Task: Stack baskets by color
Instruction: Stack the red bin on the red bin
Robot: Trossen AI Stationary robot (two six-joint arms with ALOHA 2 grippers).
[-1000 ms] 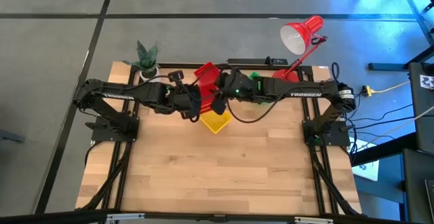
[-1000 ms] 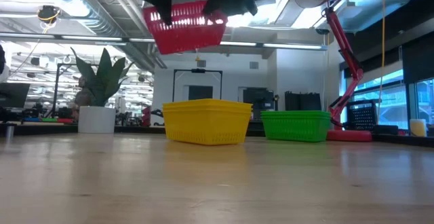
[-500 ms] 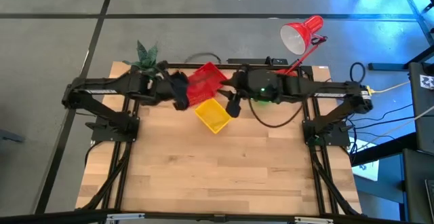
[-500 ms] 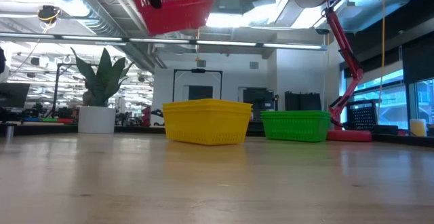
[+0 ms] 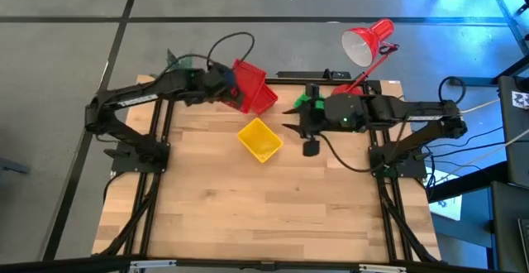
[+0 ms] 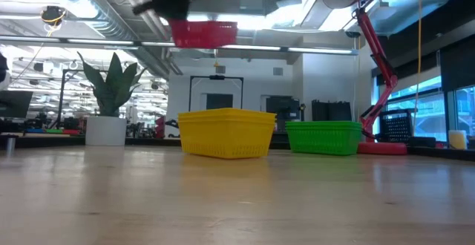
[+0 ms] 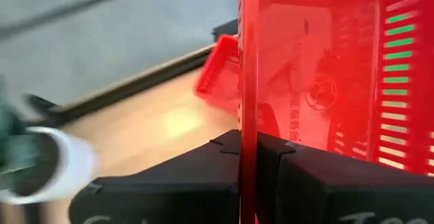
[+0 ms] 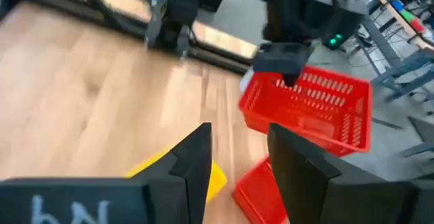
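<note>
The left claw [image 5: 230, 87] is clamped on the rim of a red basket [image 5: 250, 84], which is held in the air, tilted, above the far edge of the worktop [image 5: 273, 207], at about eleven o'clock from the worktop's middle. In the left wrist view the basket wall is seen pinched edge-on between the two fingers [image 7: 203, 176], a grip that suits a thin slatted side. Beyond it in that view, a second red basket [image 7: 218, 75] is seen lying on the worktop; the held one is probably being carried over to be nested into it.

The right claw [image 5: 307, 128] is part open, with nothing held, at about one o'clock from the middle; it is kept clear of the left arm's path.

A yellow stack [image 5: 260, 139] is placed near the middle of the worktop, and a green stack [image 6: 323, 136] is seen in the low view near the lamp [image 5: 368, 45], so like colours are kept together. How many baskets each stack holds cannot be told. A potted plant [image 6: 106, 108] stands at the far left corner.
</note>
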